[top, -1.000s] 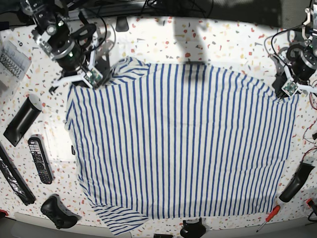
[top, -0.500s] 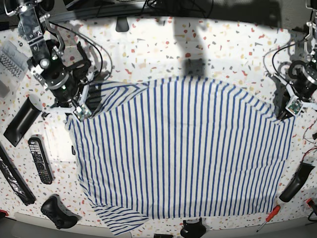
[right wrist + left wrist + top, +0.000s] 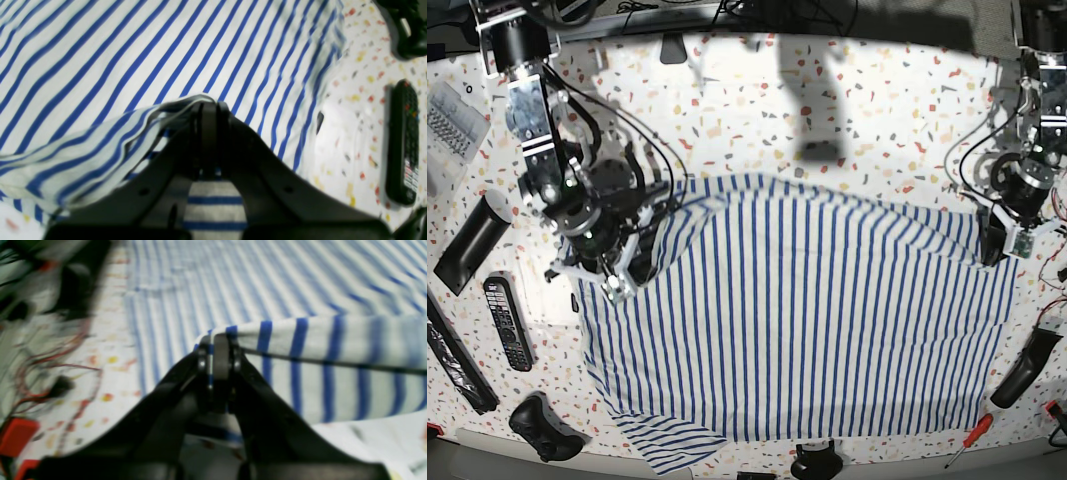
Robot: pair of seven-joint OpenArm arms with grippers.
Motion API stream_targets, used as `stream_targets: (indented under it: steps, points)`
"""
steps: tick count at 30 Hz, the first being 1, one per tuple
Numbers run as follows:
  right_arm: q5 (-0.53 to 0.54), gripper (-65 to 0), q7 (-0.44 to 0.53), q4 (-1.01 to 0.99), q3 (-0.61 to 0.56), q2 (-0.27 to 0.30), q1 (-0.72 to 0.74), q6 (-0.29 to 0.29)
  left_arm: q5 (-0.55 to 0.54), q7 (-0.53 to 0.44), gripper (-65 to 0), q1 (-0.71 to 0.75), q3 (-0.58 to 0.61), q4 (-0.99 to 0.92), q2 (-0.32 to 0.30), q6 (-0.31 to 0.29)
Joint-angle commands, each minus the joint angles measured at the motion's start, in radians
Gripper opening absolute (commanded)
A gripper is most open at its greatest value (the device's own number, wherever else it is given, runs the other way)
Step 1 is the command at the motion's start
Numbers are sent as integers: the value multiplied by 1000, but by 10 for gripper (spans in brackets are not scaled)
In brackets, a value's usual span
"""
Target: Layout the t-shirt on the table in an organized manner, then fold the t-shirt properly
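I see the soft white t-shirt with thin blue stripes [image 3: 797,320] spread over the middle of the white terrazzo-look table speckled with red, orange and grey flecks [image 3: 757,90]. Its near hem and one short sleeve lie flat toward the front edge, while the far edge is raised off the tabletop and folded toward me between my two arms.

My left gripper [image 3: 217,350] has its jaws closed tight on a corner of that raised edge; in the left wrist view the striped cloth [image 3: 300,340] runs taut away from the pinch. In the base view this gripper [image 3: 1012,238] sits at the shirt's right-hand corner.

My right gripper [image 3: 208,116] also has its jaws pressed together on a bunched fold of the shirt [image 3: 100,143], with flat striped fabric beyond it. In the base view it [image 3: 617,285] is at the shirt's left side.

Just beside the shirt's left edge lies a black remote control [image 3: 507,322], and a black game controller [image 3: 545,428] rests near the front corner.
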Motion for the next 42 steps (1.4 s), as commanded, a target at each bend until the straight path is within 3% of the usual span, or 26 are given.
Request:
stream_targets:
  steps: [1,11,20,25,30,32,35,37,42]
  points:
    - [3,-650,23,-3,8,2,39,-5,-10,-24,-650,-24,-6,6,-14,10]
    - [2,-650,20,-180,8,-69,249,42,-10,-24,-650,-134,-6,-117,-9,13]
    - [-33,-650,19,-335,8,-133,388,42,-10,-19,-650,-212,-6,-182,-9,12]
    - [-55,-650,19,-422,8,-148,453,45,-10,50,-650,-227,-6,-182,-9,13]
    - [-55,-650,11,-435,8,-148,469,43,-10,54,-650,-227,-6,-182,-9,13]
    - [-55,-650,-14,-435,8,-148,468,16,-10,61,-650,-227,-6,-182,-9,13]
    - [-58,-650,-57,-435,8,-148,468,-74,-10,95,-650,-227,-6,-182,-9,13]
    - [-58,-650,-64,-435,8,-148,468,-84,-10,108,-650,-227,-6,-182,-10,18]
    - [-102,-650,-86,-435,8,-148,468,-126,-10,136,-650,-227,-6,-182,-12,119]
